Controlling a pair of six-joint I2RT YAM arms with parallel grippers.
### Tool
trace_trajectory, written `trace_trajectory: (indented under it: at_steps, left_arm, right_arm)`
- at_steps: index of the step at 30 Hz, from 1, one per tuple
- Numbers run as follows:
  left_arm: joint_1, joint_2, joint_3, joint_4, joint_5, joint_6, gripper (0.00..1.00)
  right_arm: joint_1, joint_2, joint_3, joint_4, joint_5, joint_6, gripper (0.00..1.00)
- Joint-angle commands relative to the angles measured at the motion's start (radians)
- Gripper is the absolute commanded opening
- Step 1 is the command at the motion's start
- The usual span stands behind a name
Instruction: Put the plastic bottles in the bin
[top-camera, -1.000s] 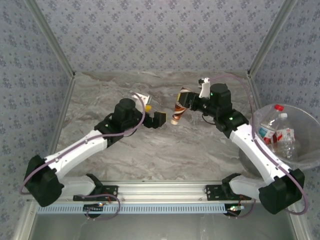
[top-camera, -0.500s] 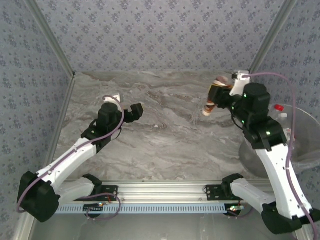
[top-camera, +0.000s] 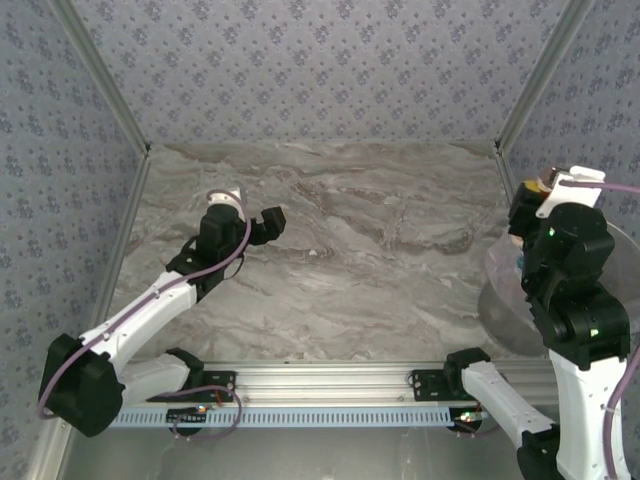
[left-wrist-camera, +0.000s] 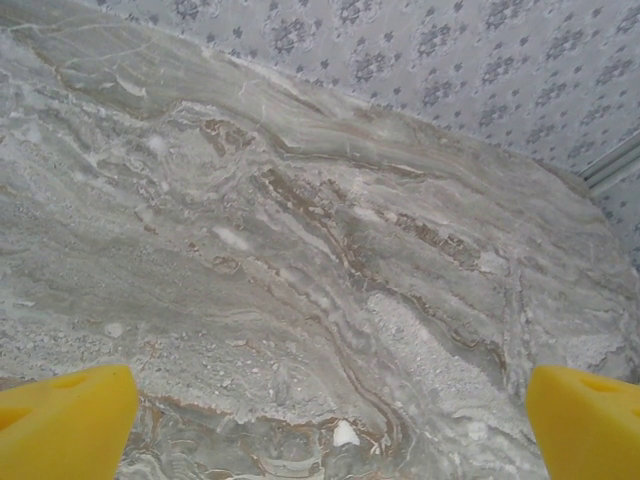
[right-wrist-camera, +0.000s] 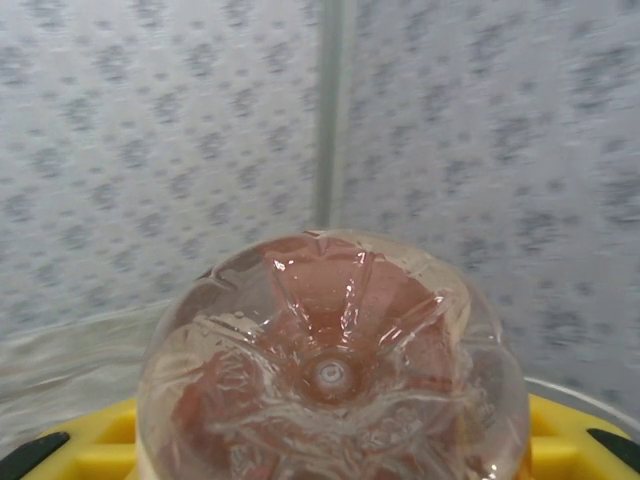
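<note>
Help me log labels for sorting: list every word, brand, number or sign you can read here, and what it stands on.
No text can be read in these pictures.
Bottle in the right tool: its clear ribbed base faces the camera; no lettering shows.
Bin: no legible marking.
Table and walls: pattern alone, no writing.

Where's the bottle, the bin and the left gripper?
bottle (right-wrist-camera: 330, 378): right wrist view, on its ribbed base.
bin (top-camera: 500, 300): top view, on its clear left wall.
left gripper (top-camera: 272, 222): top view, between its fingertips.
</note>
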Motion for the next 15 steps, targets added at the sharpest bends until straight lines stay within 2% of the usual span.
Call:
trace_trajectory:
  at_steps: [1,4,6,15]
  left_arm:
    - [0.009,0.011,0.041,0.011,0.027,-0.012,0.99]
    - [0.009,0.018,0.047,0.016,0.027,-0.015,1.0]
    - [0.01,0.03,0.058,0.011,0.033,-0.018,0.99]
    - [0.012,0.093,0.129,-0.033,0.081,-0.024,0.99]
  right_arm:
    - [-0.033,0.004,-0.021,0.028,0.239,-0.092,0.46]
    - [-0.077,0.014,-0.064,0.1,0.372,-0.18,0.47]
    - [-0.125,0.023,-0.093,0.148,0.418,-0.233,0.47]
    - [-0.352,0.111,-0.13,-0.01,0.462,-0.158,0.5]
